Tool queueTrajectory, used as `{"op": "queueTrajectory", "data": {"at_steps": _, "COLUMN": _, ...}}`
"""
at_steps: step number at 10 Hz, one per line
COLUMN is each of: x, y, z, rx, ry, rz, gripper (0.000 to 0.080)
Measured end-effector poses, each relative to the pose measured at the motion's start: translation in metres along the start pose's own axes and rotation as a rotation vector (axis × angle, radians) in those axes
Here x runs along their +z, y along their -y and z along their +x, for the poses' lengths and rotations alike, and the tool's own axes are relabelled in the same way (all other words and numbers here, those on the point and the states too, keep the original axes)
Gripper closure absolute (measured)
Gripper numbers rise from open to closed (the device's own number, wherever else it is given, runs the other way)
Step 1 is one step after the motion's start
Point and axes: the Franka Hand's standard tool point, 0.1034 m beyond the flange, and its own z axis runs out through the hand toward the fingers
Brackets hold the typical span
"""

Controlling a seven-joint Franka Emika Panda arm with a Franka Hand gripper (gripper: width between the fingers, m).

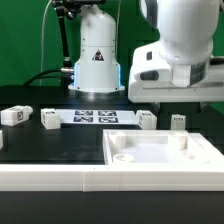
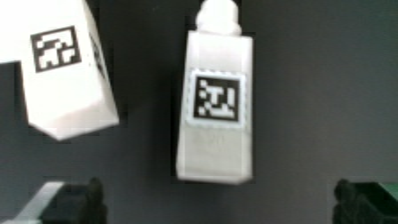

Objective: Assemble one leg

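Two white legs lie on the black table below my gripper. In the wrist view one leg (image 2: 217,100), with a tag on its face and a peg at one end, lies between my open fingers (image 2: 63,202), a little beyond the tips. The second leg (image 2: 68,70) lies tilted beside it. My gripper (image 2: 217,205) is open and empty. In the exterior view the gripper (image 1: 166,98) hangs just above the two legs (image 1: 147,118) (image 1: 178,121) behind the white tabletop (image 1: 165,160).
Two more legs (image 1: 15,116) (image 1: 48,118) lie at the exterior view's left. The marker board (image 1: 95,117) lies in the middle, in front of the robot base (image 1: 97,60). A white ledge (image 1: 50,180) runs along the front.
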Motion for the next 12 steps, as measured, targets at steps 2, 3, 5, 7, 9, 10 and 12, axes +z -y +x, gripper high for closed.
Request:
{"op": "queueTrajectory", "data": {"at_steps": 2, "x": 0.017, "y": -0.002, "z": 0.001, "rx": 0.005, "ry": 0.147, "rz": -0.012, "gripper": 0.015}}
{"op": "queueTrajectory", "data": {"at_steps": 3, "x": 0.024, "y": -0.003, "z": 0.001, "rx": 0.006, "ry": 0.208, "rz": -0.017, "gripper": 0.015}}
{"op": "queueTrajectory", "data": {"at_steps": 5, "x": 0.031, "y": 0.0, "z": 0.004, "rx": 0.01, "ry": 0.306, "rz": -0.025, "gripper": 0.015}}
{"op": "queueTrajectory", "data": {"at_steps": 7, "x": 0.036, "y": 0.003, "z": 0.005, "rx": 0.011, "ry": 0.302, "rz": -0.034, "gripper": 0.015}}
{"op": "queueTrajectory", "data": {"at_steps": 9, "x": 0.041, "y": 0.005, "z": 0.007, "rx": 0.007, "ry": 0.289, "rz": -0.04, "gripper": 0.015}}
{"op": "queueTrajectory", "data": {"at_steps": 10, "x": 0.043, "y": 0.005, "z": 0.007, "rx": 0.007, "ry": 0.277, "rz": -0.04, "gripper": 0.015}}
{"op": "queueTrajectory", "data": {"at_steps": 12, "x": 0.045, "y": 0.005, "z": 0.008, "rx": 0.006, "ry": 0.274, "rz": -0.039, "gripper": 0.0245}}
